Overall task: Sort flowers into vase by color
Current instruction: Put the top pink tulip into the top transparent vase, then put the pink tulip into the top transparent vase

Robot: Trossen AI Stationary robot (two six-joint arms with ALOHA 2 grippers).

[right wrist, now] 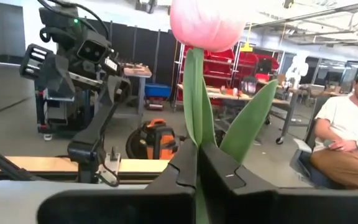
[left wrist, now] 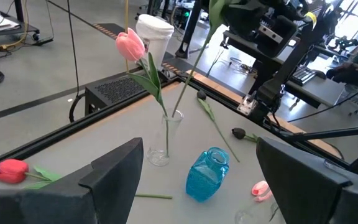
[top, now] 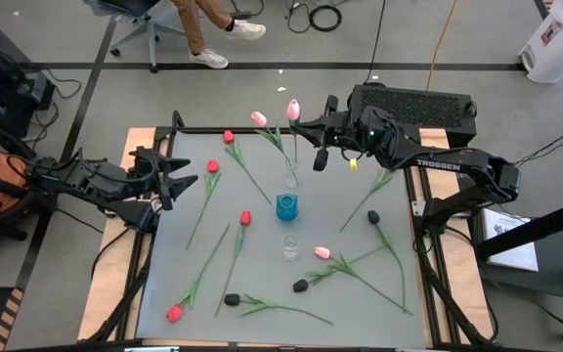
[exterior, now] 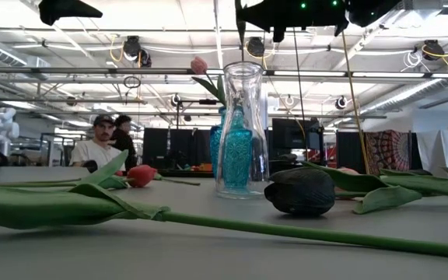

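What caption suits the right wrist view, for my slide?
Right gripper shut on pink tulip stem, left arm opposite.

"trossen" is printed on the right arm (top: pixel 454 168).

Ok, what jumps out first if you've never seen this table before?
The right gripper, at the table's far edge, is shut on a pink tulip above the clear vase that already holds a pink one. A bright blue vase stands mid-table, with loose tulips scattered around. The left gripper waits open at the left edge.

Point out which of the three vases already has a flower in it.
The clear vase at the far end of the row, beyond the blue vase: a pink tulip stands in it. The blue one and the near clear vase are empty.
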